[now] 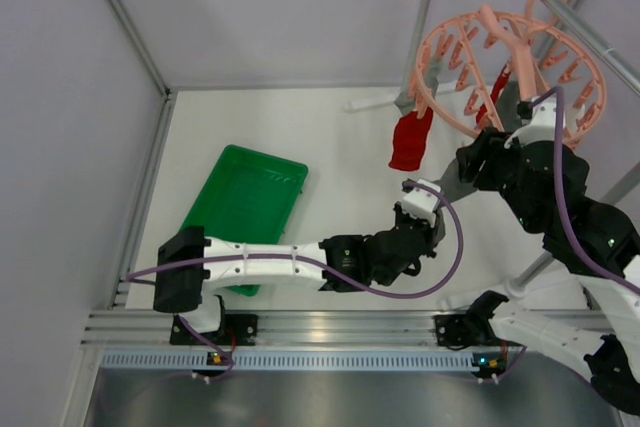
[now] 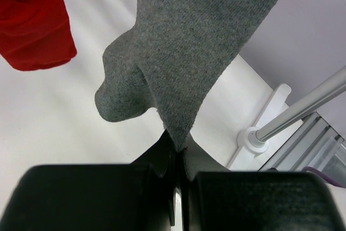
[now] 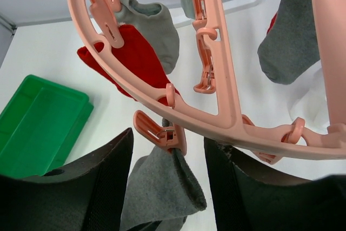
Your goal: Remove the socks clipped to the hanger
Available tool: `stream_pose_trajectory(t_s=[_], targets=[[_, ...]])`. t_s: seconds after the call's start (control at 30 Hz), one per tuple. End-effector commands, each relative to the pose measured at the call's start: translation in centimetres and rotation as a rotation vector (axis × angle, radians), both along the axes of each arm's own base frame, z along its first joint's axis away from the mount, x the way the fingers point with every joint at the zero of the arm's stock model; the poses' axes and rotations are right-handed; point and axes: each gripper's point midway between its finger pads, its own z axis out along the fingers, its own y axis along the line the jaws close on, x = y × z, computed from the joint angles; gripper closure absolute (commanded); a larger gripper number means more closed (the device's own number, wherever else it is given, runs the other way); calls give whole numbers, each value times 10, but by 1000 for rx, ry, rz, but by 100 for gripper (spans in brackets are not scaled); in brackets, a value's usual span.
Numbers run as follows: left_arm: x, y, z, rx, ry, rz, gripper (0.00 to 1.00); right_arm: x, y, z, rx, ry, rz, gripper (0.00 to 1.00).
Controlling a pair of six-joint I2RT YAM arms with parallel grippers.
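The salmon-pink hanger (image 1: 510,67) hangs from a metal bar at the upper right. A red sock (image 1: 410,142) dangles from its near-left rim. My left gripper (image 1: 430,197) is shut on the lower tip of a hanging grey sock (image 2: 189,41), pinched between the fingers (image 2: 178,147). My right gripper (image 3: 167,144) is open just under the hanger ring (image 3: 216,117). Its two fingers stand either side of a pink clip (image 3: 165,133) that holds the same grey sock (image 3: 162,187). More socks stay clipped: red (image 3: 135,58), grey (image 3: 157,25) and grey (image 3: 292,41).
A green tray (image 1: 245,202) lies on the white table left of centre, also in the right wrist view (image 3: 38,123). A metal stand pole with a white foot (image 2: 251,136) rises at the right. Frame rails border the left wall and near edge.
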Motion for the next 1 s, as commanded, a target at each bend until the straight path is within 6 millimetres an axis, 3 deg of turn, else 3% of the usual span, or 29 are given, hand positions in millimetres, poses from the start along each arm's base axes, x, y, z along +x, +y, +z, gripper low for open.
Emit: stream_pose_trajectory(t_s=[0.0, 0.63, 0.97], targets=[[-4, -7, 16, -52, 6, -16, 100, 9, 3, 22, 27, -97, -8, 48], [-21, -9, 26, -106, 51, -107, 100, 13, 10, 38, 60, -219, 36, 53], [-24, -12, 26, -111, 60, -124, 100, 23, 12, 30, 32, -189, 1, 54]])
